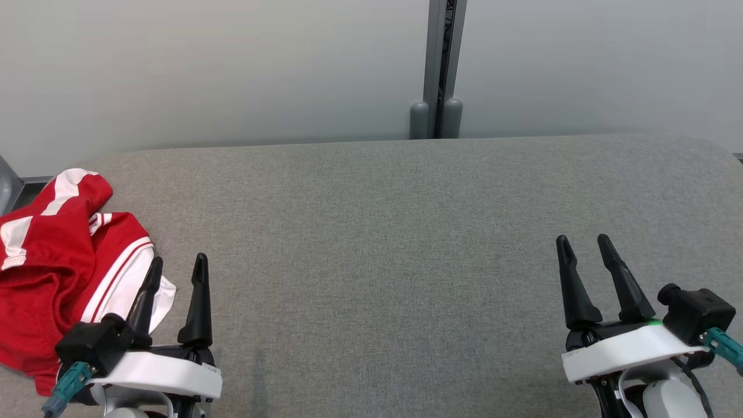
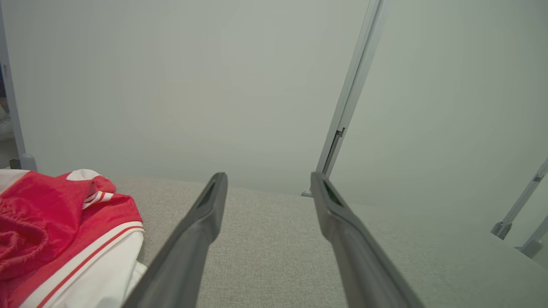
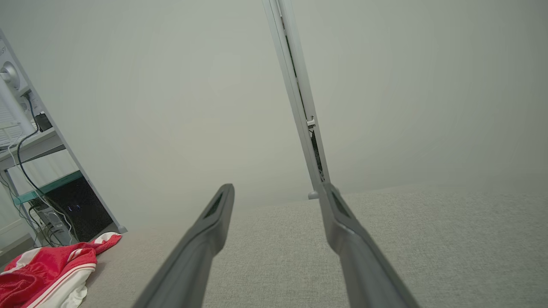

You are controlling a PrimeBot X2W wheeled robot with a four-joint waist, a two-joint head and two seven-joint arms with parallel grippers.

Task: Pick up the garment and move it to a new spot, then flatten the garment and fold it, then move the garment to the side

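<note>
A grey fabric-covered surface (image 1: 371, 232) stretches before pale wall panels (image 1: 232, 69), which are split at 12 o'clock by a grey upright post (image 1: 436, 69). The garment (image 1: 52, 273), red with white stripes and a white hem, lies crumpled in a heap at 9 o'clock, at the surface's left edge. The left gripper (image 1: 178, 262) sits at 7 o'clock with its two dark fingers spread apart and empty. Its outer finger is just beside the white hem, and I cannot tell whether it touches. The right gripper (image 1: 582, 239) sits at 5 o'clock, well apart from the cloth, fingers likewise parted and holding nothing. By my reading the first step, picking the garment up, is not yet begun. The next move likely calls for the left arm to swing toward 9 o'clock, dip into the heap and pinch a good fold of cloth, while the broad bare middle of the surface offers the new spot
</note>
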